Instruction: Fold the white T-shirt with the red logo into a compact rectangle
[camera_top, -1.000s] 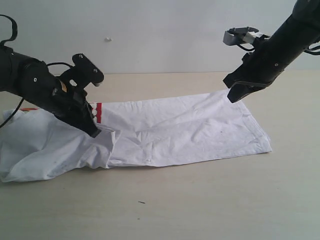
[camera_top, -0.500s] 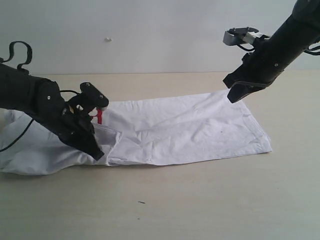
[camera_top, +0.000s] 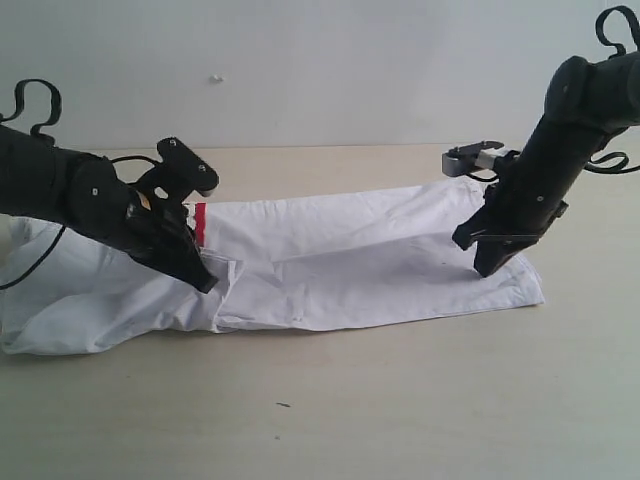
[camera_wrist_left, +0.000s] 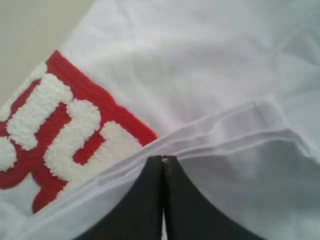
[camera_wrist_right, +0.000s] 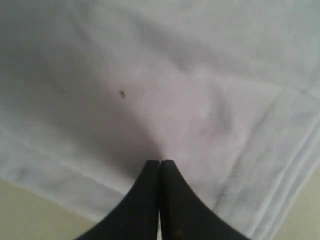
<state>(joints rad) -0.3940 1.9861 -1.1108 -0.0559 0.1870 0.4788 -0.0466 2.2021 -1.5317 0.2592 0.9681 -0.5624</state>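
The white T-shirt (camera_top: 350, 260) lies folded into a long band across the table, and a strip of its red logo (camera_top: 197, 222) shows beside my left arm. My left gripper (camera_top: 205, 284) is low on the shirt's left part. In the left wrist view it (camera_wrist_left: 162, 159) is shut, with the layered folded edge of the shirt (camera_wrist_left: 215, 135) converging into its tips next to the fuzzy red-outlined lettering (camera_wrist_left: 60, 125). My right gripper (camera_top: 484, 268) points down onto the shirt's right end. In the right wrist view it (camera_wrist_right: 160, 162) is shut and empty, its tips resting on flat cloth (camera_wrist_right: 175, 75) near the hem.
The beige table (camera_top: 400, 400) runs on in front of and behind the shirt. A plain wall (camera_top: 320, 70) stands at the back. A small dark speck (camera_top: 284, 405) lies on the table in front. The shirt's left end (camera_top: 60, 310) is bunched under my left arm.
My right arm has come down from above the shirt onto its right end. My left gripper dipped, shut at the folded edge, and has risen a little.
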